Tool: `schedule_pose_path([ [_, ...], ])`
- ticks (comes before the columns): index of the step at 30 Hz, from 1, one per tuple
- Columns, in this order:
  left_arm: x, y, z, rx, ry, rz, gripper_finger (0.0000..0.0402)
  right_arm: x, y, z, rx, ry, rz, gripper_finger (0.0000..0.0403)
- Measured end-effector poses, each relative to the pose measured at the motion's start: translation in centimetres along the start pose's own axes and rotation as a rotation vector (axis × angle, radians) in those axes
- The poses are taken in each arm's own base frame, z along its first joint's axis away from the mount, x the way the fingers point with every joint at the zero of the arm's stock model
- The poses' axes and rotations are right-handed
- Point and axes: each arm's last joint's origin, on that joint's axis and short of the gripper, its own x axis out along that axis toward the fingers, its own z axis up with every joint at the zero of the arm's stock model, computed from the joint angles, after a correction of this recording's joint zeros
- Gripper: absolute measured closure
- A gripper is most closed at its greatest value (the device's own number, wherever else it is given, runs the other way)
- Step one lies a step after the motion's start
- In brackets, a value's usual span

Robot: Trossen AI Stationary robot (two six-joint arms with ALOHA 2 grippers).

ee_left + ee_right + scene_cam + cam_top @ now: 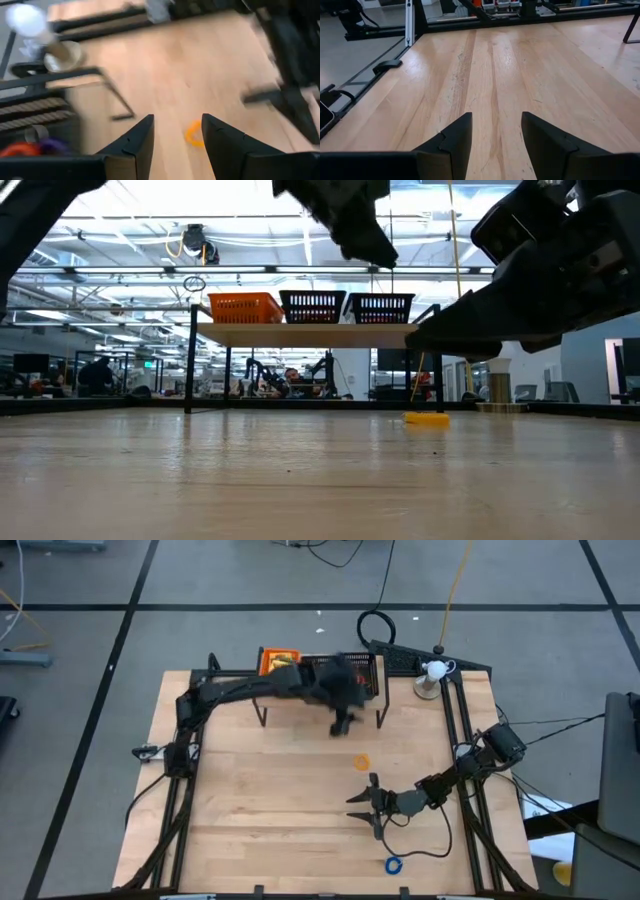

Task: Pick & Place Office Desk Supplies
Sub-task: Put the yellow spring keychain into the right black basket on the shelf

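Observation:
An orange rubber-band ring (pixel 361 762) lies flat on the wooden table right of the middle; the left wrist view shows the ring (pixel 194 134) beyond my fingers. A blue ring (pixel 393 864) lies near the front edge. My left gripper (pixel 339 727) hangs open and empty above the table, just in front of the raised shelf, with red and purple bands (pixel 30 147) in a bin beside it. My right gripper (pixel 358 802) stands open and empty low over the table, pointing toward the left edge, between the two rings.
A raised shelf (pixel 300 333) on black legs spans the far edge and carries an orange mesh bin (pixel 278 660) and two black mesh bins (pixel 350 665). A white ball-topped stand (pixel 432 675) sits at the far right. Bare wood stretches across the left half (pixel 485 75).

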Motion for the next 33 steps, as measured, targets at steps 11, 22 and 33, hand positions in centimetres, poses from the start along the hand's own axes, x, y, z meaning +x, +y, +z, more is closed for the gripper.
schedule_pose_path([
  [11,-1.4,-9.4,2.0,0.353,0.221,0.201,0.0252,-4.0,1.7,0.7,-0.037,0.279,-0.004,0.0243],
  [22,-5.7,-10.9,2.2,0.100,0.169,-0.031,0.0252,-13.2,4.9,3.6,-0.117,0.104,-0.143,0.0243],
  [33,-2.5,-14.9,-1.5,0.048,0.357,-0.198,0.0252,-13.6,4.8,3.6,-0.177,-0.012,-0.310,0.0243],
])
